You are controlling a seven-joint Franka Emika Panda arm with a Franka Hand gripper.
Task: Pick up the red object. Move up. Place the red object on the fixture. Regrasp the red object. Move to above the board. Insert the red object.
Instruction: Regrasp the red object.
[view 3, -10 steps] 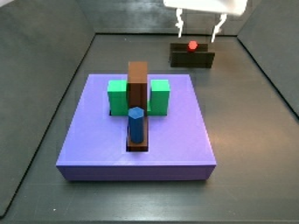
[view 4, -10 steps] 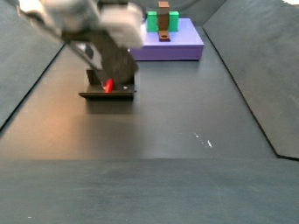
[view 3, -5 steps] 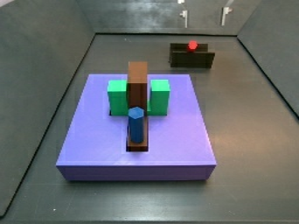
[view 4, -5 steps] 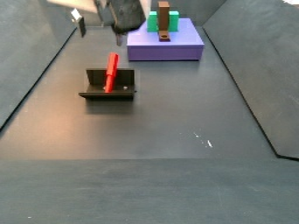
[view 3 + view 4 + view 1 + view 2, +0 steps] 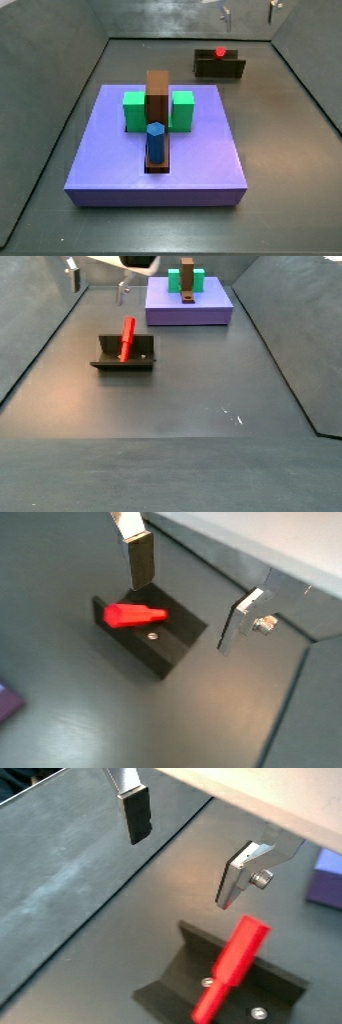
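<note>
The red object (image 5: 127, 339) leans in the dark fixture (image 5: 123, 360); it shows in both wrist views (image 5: 134, 615) (image 5: 229, 968) and a side view (image 5: 221, 53). My gripper (image 5: 185, 607) is open and empty, well above the fixture (image 5: 154, 637), fingers (image 5: 135, 815) spread wide. In one side view only the fingertips (image 5: 225, 14) (image 5: 122, 294) show at the top edge. The purple-blue board (image 5: 156, 165) carries green blocks (image 5: 134, 110), a brown bar (image 5: 158, 95) and a blue peg (image 5: 156, 142).
Dark walls enclose the floor on all sides (image 5: 67, 90). The board (image 5: 190, 306) lies beyond the fixture in a side view. A corner of the board shows in a wrist view (image 5: 326, 878).
My gripper has risen away from the fixture, almost leaving both side views. The red object stays leaning in the fixture.
</note>
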